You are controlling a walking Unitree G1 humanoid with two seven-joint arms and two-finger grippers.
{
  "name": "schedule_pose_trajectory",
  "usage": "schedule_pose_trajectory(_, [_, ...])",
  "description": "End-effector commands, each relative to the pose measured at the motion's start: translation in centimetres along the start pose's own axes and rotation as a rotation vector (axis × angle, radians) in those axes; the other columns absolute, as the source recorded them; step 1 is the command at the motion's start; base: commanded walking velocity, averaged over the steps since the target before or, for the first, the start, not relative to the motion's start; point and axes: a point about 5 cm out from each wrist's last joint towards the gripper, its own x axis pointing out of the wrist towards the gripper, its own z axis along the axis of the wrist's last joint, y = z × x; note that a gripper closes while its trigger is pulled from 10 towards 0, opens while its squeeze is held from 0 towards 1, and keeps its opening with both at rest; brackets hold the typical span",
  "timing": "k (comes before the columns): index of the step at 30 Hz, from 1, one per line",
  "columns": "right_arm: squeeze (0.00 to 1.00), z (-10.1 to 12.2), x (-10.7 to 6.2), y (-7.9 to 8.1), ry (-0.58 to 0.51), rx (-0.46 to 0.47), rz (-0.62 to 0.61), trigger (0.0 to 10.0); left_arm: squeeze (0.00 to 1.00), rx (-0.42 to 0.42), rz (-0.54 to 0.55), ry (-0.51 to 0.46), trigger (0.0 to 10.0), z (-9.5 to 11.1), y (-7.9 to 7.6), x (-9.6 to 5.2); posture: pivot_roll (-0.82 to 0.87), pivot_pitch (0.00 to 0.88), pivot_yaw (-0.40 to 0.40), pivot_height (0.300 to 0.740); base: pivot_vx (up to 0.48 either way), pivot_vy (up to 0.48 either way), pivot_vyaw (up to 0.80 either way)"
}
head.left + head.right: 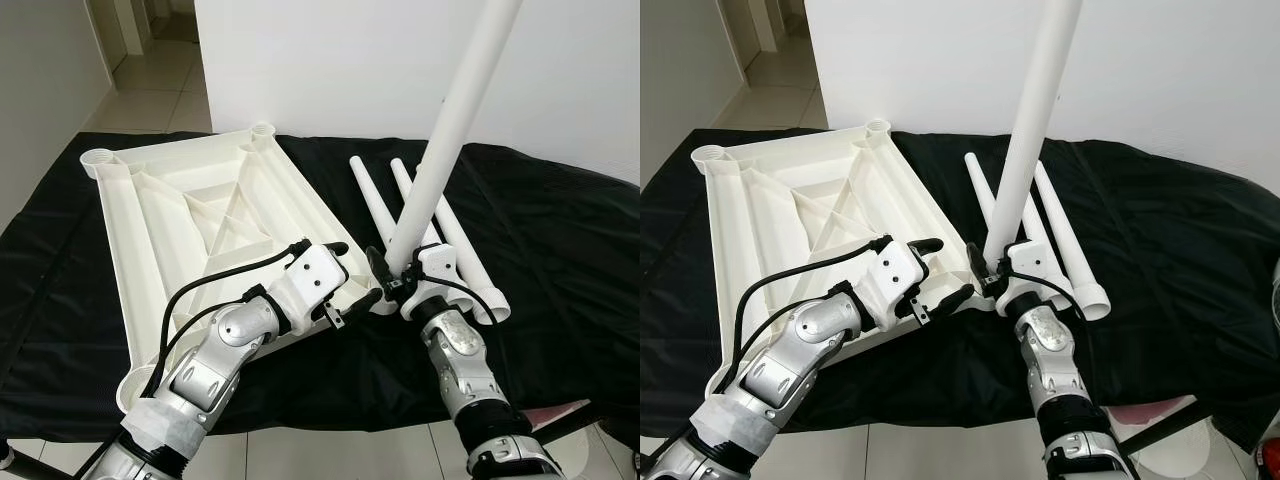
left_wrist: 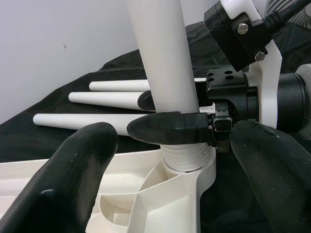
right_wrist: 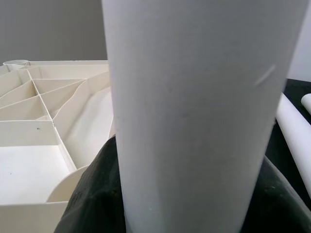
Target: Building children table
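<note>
Left tool (image 1: pixel 345 275) spread wide by tabletop (image 1: pixel 200 215), right tool (image 1: pixel 392 275) clamping upright leg (image 1: pixel 450 130), three spare legs (image 1: pixel 455 240) behind

The white plastic tabletop (image 1: pixel 215 215) is lying upside down on the black-draped surface (image 1: pixel 560 250), its ribbed underside facing up and round sockets showing at the corners. One long white leg (image 1: pixel 450 130) is standing nearly upright, its threaded end sitting in the near corner socket (image 2: pixel 187 167). Three more tapered white legs (image 1: pixel 1055 235) are lying side by side just beside the tabletop.
</note>
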Motion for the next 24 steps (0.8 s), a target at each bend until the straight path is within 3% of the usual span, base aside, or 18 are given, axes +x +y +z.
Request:
schedule_pose_trajectory(1, [0.00,-4.6,-2.4,0.3,0.238,0.035,-0.015,10.0,0.00,0.018,-0.017,0.001,10.0,0.1,0.0,-0.1,0.05,0.070,-0.015,0.740,0.000,0.000,0.00])
schedule_pose_trajectory(7, [0.00,-3.3,-1.9,0.4,0.167,0.032,0.017,10.0,0.00,0.018,-0.014,-0.001,10.0,0.2,0.0,0.0,0.05,0.069,-0.018,0.740,0.000,0.000,0.00])
schedule_pose_trajectory(10, [0.00,-0.7,-0.8,0.5,0.068,0.011,0.050,10.0,0.00,0.012,-0.018,-0.006,10.0,0.2,0.1,0.1,0.04,0.067,-0.018,0.740,0.000,0.000,0.00])
schedule_pose_trajectory(14, [0.00,0.5,-0.3,0.5,0.035,-0.005,0.064,10.0,0.00,-0.004,-0.024,-0.007,10.0,0.2,0.0,0.1,0.04,0.066,-0.019,0.740,0.000,0.000,0.00])
schedule_pose_trajectory(15, [0.00,1.3,0.0,0.6,0.012,-0.009,0.075,10.0,1.00,-0.023,-0.027,-0.010,10.0,0.2,0.0,0.1,0.04,0.065,-0.019,0.740,0.000,0.000,0.00])
schedule_pose_trajectory(24, [0.00,4.1,0.9,0.7,-0.053,-0.048,0.174,10.0,1.00,-0.112,-0.024,-0.064,10.0,1.1,0.6,0.3,0.05,0.051,-0.031,0.740,0.000,0.000,0.00])
